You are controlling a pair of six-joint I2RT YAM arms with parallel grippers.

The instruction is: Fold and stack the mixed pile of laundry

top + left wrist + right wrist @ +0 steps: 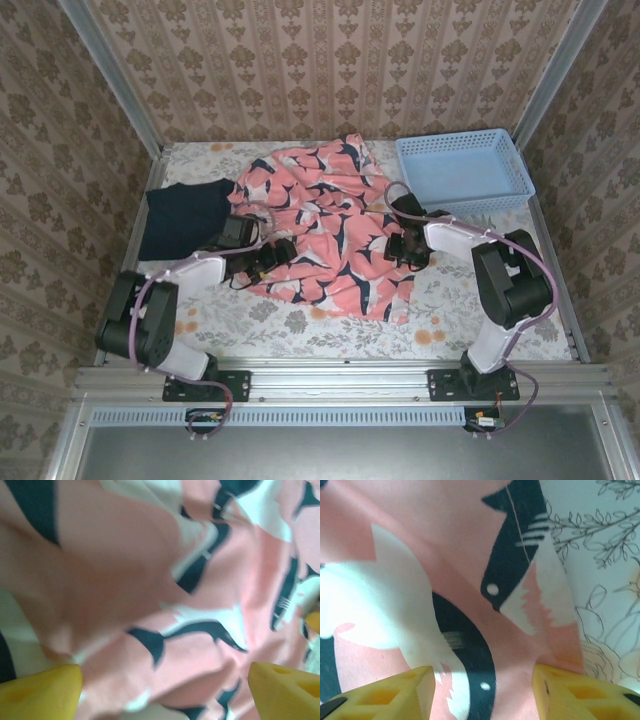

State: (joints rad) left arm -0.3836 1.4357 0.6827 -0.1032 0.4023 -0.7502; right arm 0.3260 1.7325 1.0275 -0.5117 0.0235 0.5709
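Observation:
The pink garment (330, 225) with navy-and-white pattern lies spread across the middle of the table. A dark navy T-shirt (185, 215) lies folded flat at the left, touching its edge. My left gripper (278, 250) sits over the pink garment's left part, open, yellow fingertips (40, 692) wide apart with pink cloth (165, 630) between them. My right gripper (405, 245) is at the garment's right edge, open, its yellow fingertips (570, 692) straddling the pink cloth (470, 580) near its hem.
A light blue lattice basket (463, 170) stands at the back right. The floral tablecloth (470, 300) shows bare at the front and right. Patterned walls close in the table on three sides.

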